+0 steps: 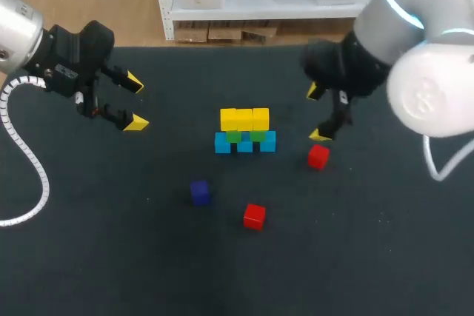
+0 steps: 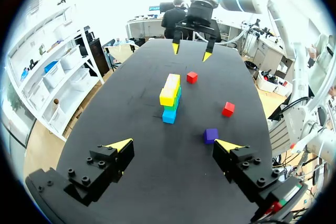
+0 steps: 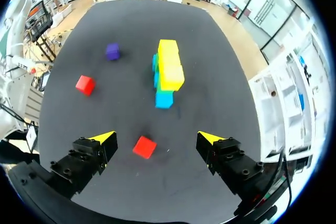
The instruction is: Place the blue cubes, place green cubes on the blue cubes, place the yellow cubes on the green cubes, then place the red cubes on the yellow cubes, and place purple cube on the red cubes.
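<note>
Stack (image 1: 245, 131): three yellow cubes (image 1: 245, 118) over green (image 1: 234, 137), perhaps two, over blue (image 1: 223, 143); left gripper (image 1: 135, 101), right gripper (image 1: 317, 114) fingers spread.

Left arm (image 1: 18, 31) comes in from the far left, left gripper (image 1: 135, 101) spread wide. Right arm (image 1: 418, 42) reaches in from the far right, right gripper (image 1: 318, 114) gaping too, fingers angled downward.

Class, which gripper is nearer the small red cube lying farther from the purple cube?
Right. The right gripper hangs close above the small red cube; the left gripper is far off, beyond the blue, green and yellow cube stack.
</note>
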Robot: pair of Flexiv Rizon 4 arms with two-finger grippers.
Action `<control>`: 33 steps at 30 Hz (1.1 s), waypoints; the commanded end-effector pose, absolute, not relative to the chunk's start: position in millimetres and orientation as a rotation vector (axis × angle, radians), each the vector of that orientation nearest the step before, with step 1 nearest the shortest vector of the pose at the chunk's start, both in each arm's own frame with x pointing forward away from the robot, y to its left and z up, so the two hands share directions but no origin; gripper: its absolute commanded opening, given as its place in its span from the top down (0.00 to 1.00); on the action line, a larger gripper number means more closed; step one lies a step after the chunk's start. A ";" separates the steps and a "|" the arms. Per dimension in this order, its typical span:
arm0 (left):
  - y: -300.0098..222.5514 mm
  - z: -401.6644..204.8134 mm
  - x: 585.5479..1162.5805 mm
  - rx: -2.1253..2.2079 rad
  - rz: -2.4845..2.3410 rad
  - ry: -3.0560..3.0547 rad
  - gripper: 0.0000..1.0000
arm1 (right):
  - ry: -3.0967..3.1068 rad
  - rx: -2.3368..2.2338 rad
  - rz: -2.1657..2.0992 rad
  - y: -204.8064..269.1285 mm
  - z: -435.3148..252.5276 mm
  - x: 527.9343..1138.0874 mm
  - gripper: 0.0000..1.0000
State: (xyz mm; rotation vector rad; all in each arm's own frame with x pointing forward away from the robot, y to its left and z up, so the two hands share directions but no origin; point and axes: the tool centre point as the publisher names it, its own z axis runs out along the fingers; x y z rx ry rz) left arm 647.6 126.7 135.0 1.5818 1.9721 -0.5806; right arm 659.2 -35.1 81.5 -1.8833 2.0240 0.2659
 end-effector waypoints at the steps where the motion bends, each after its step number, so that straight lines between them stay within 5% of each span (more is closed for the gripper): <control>1: 128.4 134.2 645.7 1.579 -0.582 1.964 0.00 | 2.030 -1.794 0.216 -48.7 77.9 641.2 0.00; 33: 128.4 134.2 645.7 1.579 -0.582 1.964 0.00 | 2.277 -1.508 0.325 -58.3 18.9 629.2 0.00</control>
